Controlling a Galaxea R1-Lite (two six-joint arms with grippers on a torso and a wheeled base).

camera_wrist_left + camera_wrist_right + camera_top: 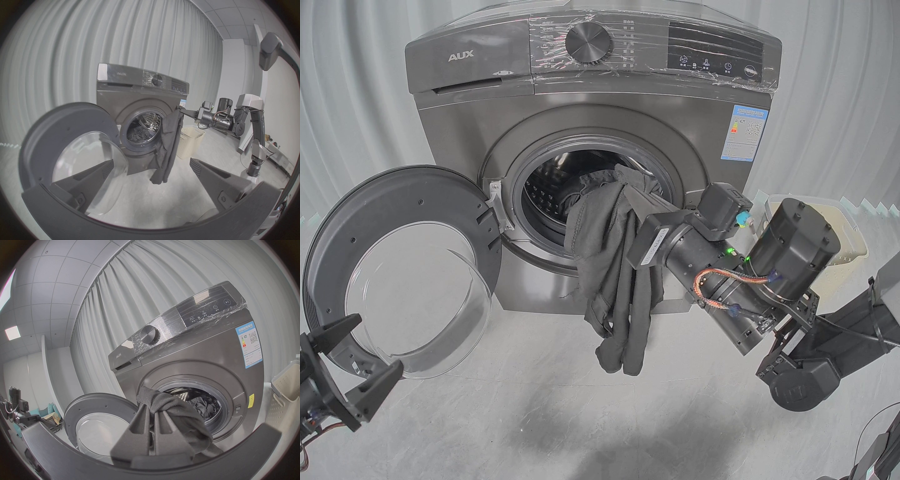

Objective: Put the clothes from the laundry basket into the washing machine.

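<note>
Clothing [612,275] hangs clamped tight in the right claw [152,412] at the mouth of the washer [462,125], ready for pushing in, while the left claw [376,344] gapes empty.

Dark grey garment [606,262] limp at the open washing machine [464,128] mouth

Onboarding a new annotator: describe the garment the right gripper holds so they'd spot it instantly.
Find the grey front-loading washing machine with its door swung open. In front of its round opening hangs a dark grey garment, pinched at the top by the right gripper. Unlike the clothes lying inside the machine, it dangles outside, toward the floor.
</note>
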